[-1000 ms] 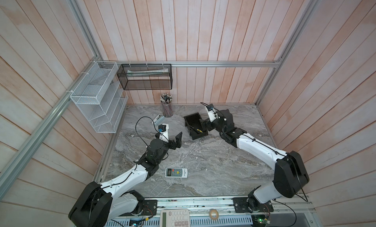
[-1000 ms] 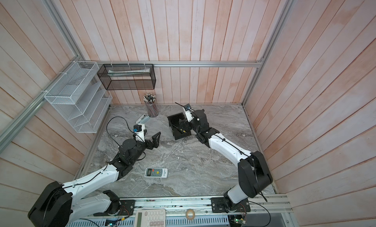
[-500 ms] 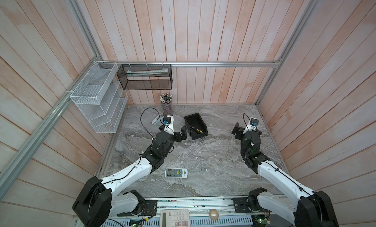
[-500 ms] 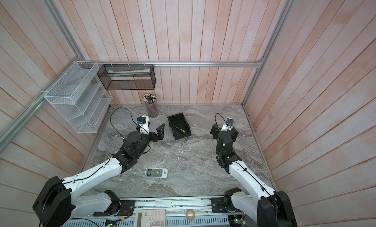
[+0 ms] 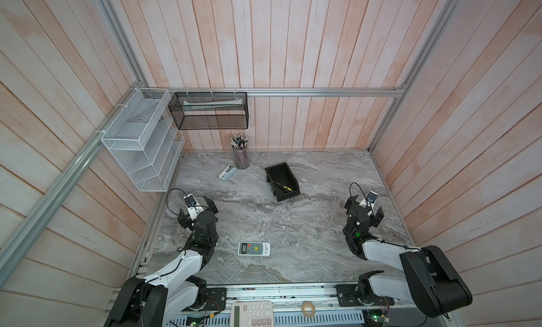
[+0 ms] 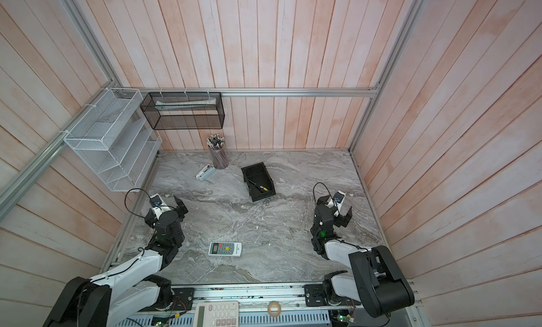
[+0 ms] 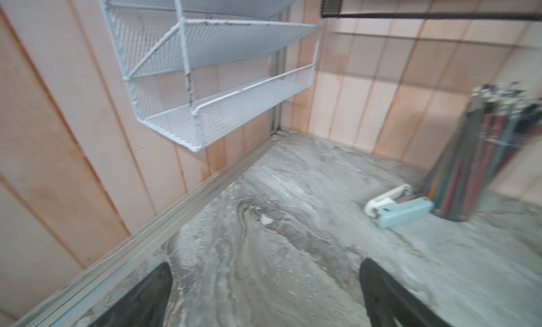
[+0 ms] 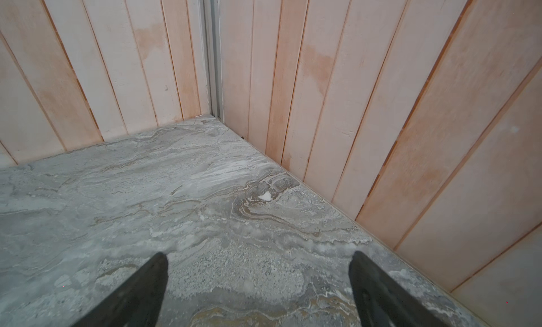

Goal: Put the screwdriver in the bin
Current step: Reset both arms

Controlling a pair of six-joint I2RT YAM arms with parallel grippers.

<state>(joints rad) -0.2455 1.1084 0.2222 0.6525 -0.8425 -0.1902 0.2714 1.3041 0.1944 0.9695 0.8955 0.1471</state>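
1. The left claw (image 5: 194, 208) stands with its jaws wide apart and holds nothing. In its wrist view the two dark fingers (image 7: 152, 293) have only the bare grey table (image 7: 264, 223) between them.
2. The right claw (image 5: 365, 209) is also spread wide and empty. Its fingers (image 8: 372, 284) point toward a bare corner of the table where two walls meet.
3. The screwdriver (image 5: 285, 187) lies inside the bin (image 5: 289, 197), slanted across its floor, as both top views show.
4. The bin sits on the table toward the back, well apart from both claws.
5. A white remote (image 5: 254, 249) lies near the front between the two arms, touched by neither.
6. A stapler (image 7: 399, 206) lies just beside a cup of pencils (image 7: 475, 152), ahead of the left claw and apart from it.
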